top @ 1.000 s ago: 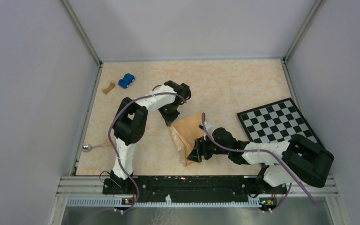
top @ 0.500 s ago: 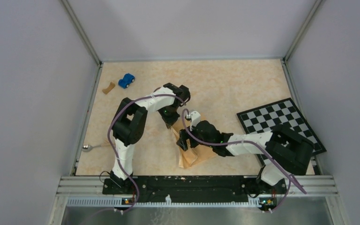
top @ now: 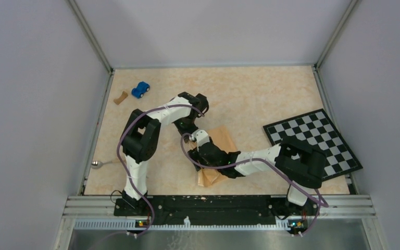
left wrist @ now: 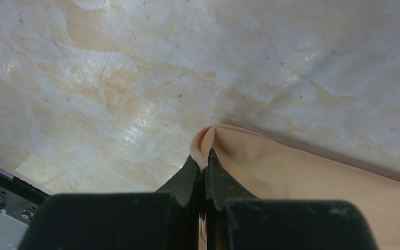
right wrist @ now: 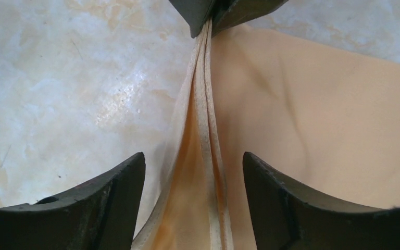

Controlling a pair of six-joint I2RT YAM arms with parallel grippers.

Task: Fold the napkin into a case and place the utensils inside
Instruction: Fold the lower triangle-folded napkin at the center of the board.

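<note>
One marbled desk (top: 250,94) carries everything. The left arm (top: 146,138) reaches to the centre, and its jaws are clenched on a bunched corner of the napkin (top: 224,136). The right arm (top: 297,164) lies low over the napkin. Its jaws stand released, straddling the folded edge without gripping it. The checkerboard (top: 312,133) lies at the right, apart from the napkin. One silvery utensil (top: 98,164) lies at the desk's left edge, well apart from the napkin.
</note>
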